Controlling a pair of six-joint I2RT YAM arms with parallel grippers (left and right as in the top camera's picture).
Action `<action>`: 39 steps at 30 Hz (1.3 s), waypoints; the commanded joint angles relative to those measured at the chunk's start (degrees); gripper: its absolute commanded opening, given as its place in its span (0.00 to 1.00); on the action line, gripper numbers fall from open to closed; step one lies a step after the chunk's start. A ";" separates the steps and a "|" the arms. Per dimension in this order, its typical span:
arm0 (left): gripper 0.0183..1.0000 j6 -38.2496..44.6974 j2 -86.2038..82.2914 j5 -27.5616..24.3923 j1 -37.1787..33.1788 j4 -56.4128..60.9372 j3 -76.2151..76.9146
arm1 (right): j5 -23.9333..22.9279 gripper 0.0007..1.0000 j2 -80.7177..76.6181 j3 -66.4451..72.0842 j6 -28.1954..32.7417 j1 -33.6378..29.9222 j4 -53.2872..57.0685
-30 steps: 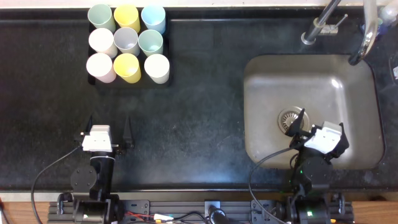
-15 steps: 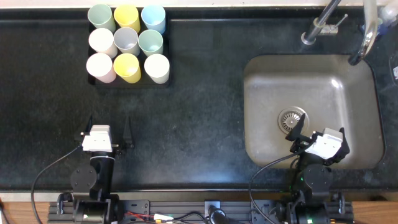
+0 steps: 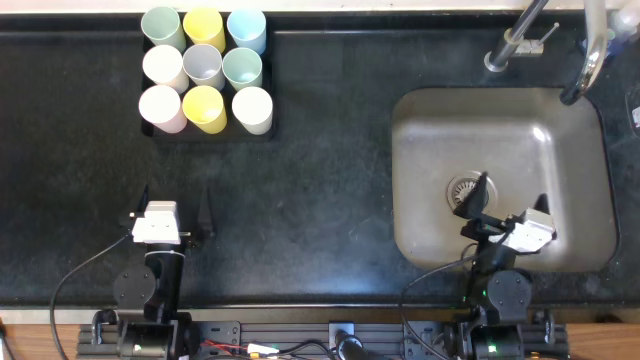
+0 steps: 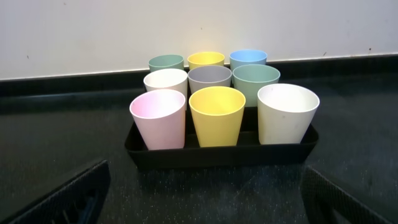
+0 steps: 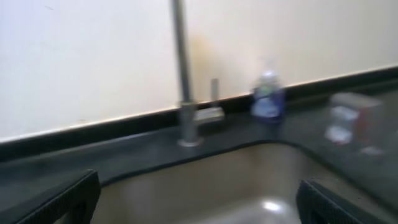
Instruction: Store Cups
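Several pastel cups (image 3: 205, 68) stand upright in three rows inside a black tray (image 3: 271, 120) at the back left of the dark counter. The left wrist view faces them: pink (image 4: 158, 118), yellow (image 4: 217, 115) and white (image 4: 286, 121) cups in front, the tray's wall (image 4: 217, 155) below them. My left gripper (image 3: 176, 204) rests low near its base, well in front of the tray, open and holding nothing; it also shows as the left gripper (image 4: 205, 186). My right gripper (image 3: 510, 198) hovers over the sink, open and holding nothing, also seen as the right gripper (image 5: 199, 199).
A steel sink (image 3: 520, 130) fills the right side, its drain (image 3: 466, 190) by the right gripper. A faucet (image 3: 525, 30) stands behind it; the right wrist view shows the faucet (image 5: 183, 81) and a soap bottle (image 5: 267, 96). Bare counter (image 3: 320, 180) lies between tray and sink.
The right arm's wrist has turned only slightly over the sink. The left arm and the cups have not moved.
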State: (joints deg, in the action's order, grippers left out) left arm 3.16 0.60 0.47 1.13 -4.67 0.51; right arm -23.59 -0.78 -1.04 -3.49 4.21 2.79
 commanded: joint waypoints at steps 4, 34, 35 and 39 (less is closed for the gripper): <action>1.00 -0.59 -0.44 0.07 0.48 -0.15 -0.07 | 18.56 1.00 0.59 0.79 -10.08 -0.07 1.20; 1.00 -0.59 -0.44 0.07 0.48 -0.13 -0.07 | 22.53 1.00 0.57 0.79 -10.05 -0.07 1.60; 1.00 -0.59 -0.44 0.07 0.48 -0.15 -0.07 | 22.53 1.00 0.57 0.79 -10.05 -0.07 1.60; 1.00 -0.59 -0.44 0.07 0.48 -0.13 -0.07 | 22.53 1.00 0.57 0.79 -10.05 -0.07 1.60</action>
State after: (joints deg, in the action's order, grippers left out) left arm 3.16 0.60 0.47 1.13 -4.67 0.51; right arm -1.45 -0.73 -1.04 -13.26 4.21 4.56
